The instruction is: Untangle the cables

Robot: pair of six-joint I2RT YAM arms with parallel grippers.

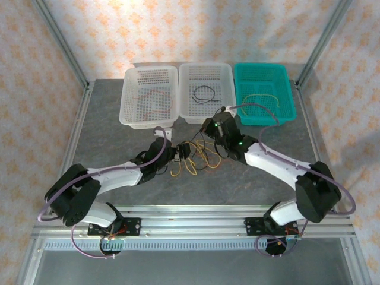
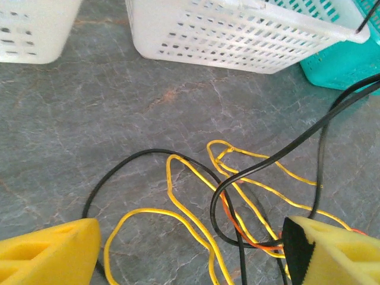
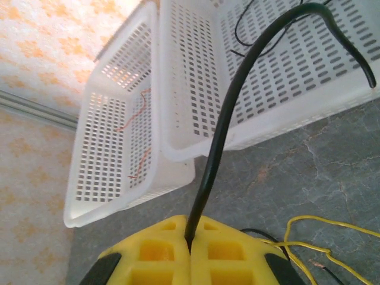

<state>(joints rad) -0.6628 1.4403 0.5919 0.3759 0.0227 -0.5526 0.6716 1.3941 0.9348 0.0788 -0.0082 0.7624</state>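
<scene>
yellow foam fingers (image 2: 47,252) of the left pincer (image 2: 190,255) sit spread wide at the bottom of its wrist view, released, with the tangle lying on the grey table (image 1: 119,148) between them. in that knot a yellow cable (image 2: 178,217) loops over itself, a reddish cable (image 2: 237,228) runs under it near the right-hand finger, and a black cable (image 2: 270,157) crosses on top and rises off the table toward the upper right. from above, the cables (image 1: 193,157) lie between the two pincers, in front of the baskets. further right, the right pincer (image 3: 191,240) is clenched on that black cable, which stands up from between its pads and arcs over. behind, a white basket (image 1: 132,110) holds a reddish wire (image 1: 151,95), a second white basket (image 1: 185,113) a black wire (image 1: 208,93), and a teal basket (image 1: 289,110) a yellow wire (image 1: 261,96). the step in hand seems to be drawing the black cable out of the pile. next, i judge, the right pincer needs to lift away slowly while the left one closes on the yellow loops to pin them. the black strand crosses those loops, so a quick pull could drag the whole knot along.
</scene>
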